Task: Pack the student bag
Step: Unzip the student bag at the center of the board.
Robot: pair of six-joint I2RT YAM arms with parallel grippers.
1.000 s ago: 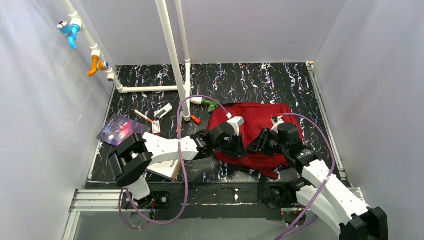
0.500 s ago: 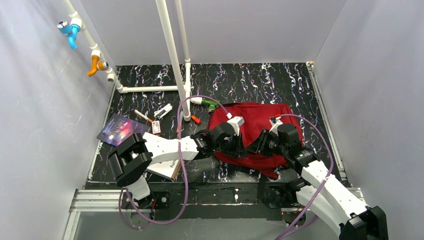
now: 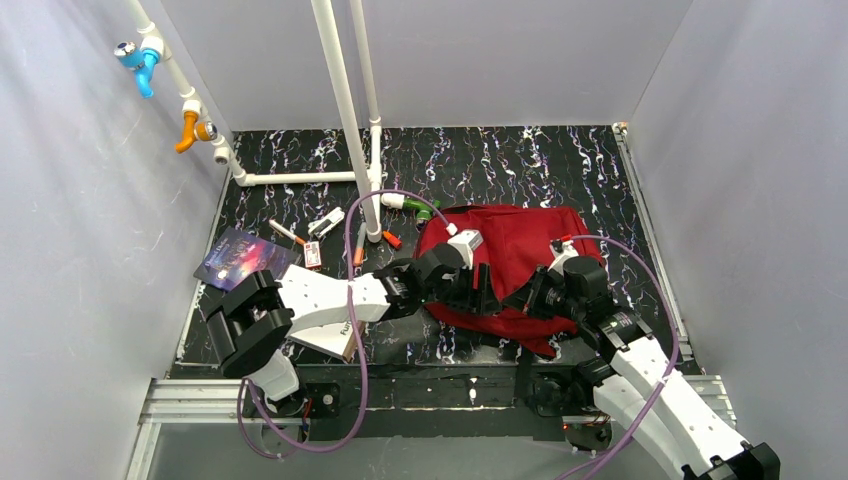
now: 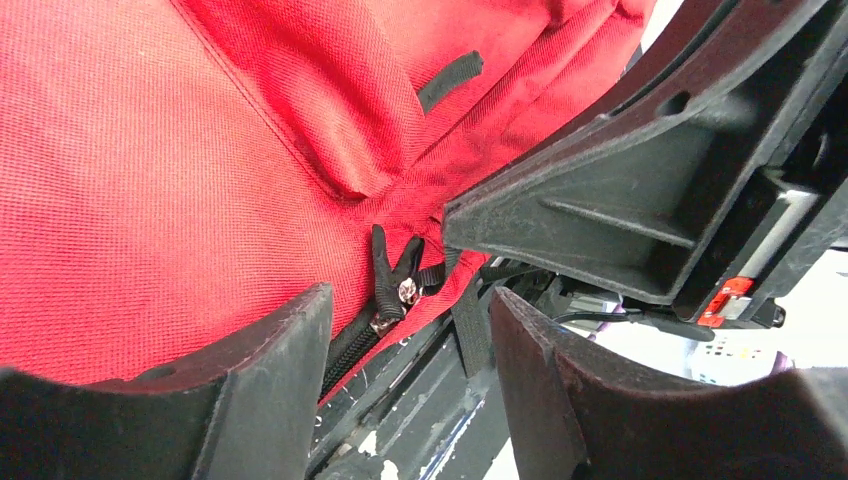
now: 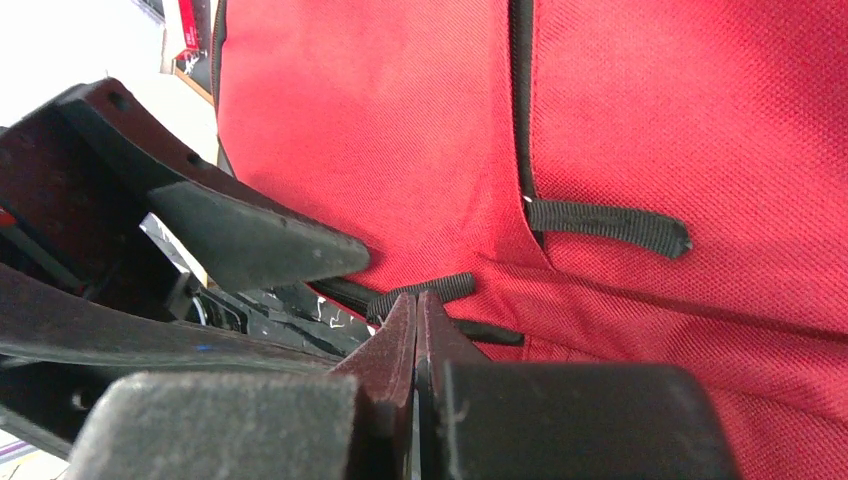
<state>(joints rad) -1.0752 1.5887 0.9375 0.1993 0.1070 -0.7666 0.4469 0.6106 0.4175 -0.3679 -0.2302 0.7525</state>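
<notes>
The student bag (image 3: 520, 245) is dark red and lies flat on the black marbled table, right of centre. Both grippers meet at its near edge. My left gripper (image 3: 484, 295) is open; its black fingers (image 4: 250, 390) stand apart, with the bag's black zipper pull (image 4: 400, 285) just ahead of the gap and untouched. My right gripper (image 3: 527, 298) faces it from the right. Its jaws are pressed together (image 5: 417, 300), and their tips pinch the ribbed black zipper pull (image 5: 450, 287) at the bag's edge (image 5: 640, 120).
A dark-covered book (image 3: 243, 257) lies at the left, and another book (image 3: 330, 340) sits under my left arm. Pens (image 3: 285, 232), a small white item (image 3: 325, 222) and a green tap (image 3: 418, 208) lie near the white pipes (image 3: 345, 120). Grey walls close in on three sides.
My left gripper has opened and drawn back a little to the left. My right gripper has shut at the bag's near edge, and its arm has shifted slightly right.
</notes>
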